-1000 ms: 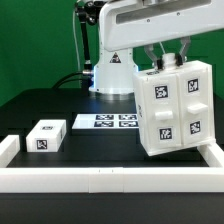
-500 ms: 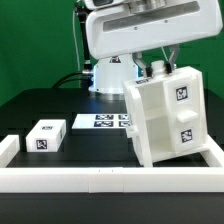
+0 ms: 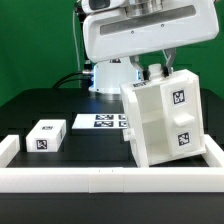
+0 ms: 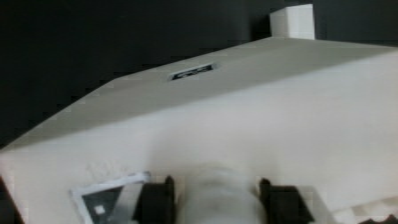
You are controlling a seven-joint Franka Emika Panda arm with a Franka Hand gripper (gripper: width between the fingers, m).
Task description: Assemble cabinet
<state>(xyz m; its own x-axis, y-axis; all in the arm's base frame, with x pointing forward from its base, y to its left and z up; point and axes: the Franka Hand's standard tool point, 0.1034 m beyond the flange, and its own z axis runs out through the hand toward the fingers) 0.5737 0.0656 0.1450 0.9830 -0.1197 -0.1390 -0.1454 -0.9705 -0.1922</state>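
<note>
The tool [image 3: 160,66] grips the cabinet [image 3: 165,122] by a raised white part at its top. In the wrist view the tool [image 4: 217,196] has its two dark fingers [image 4: 160,196] pressed against either side of that part, with the cabinet [image 4: 231,110] filling most of the picture. The cabinet hangs tilted at the exterior view's right, above the black surface [image 3: 50,105]. One of its faces carries square black-and-white tags [image 3: 180,98]. Its lower edge is just behind the long white rail [image 3: 100,179]. A small drawer block [image 3: 45,136] lies well apart at the exterior view's left. The marker board [image 3: 103,121] lies flat between them, farther back.
</note>
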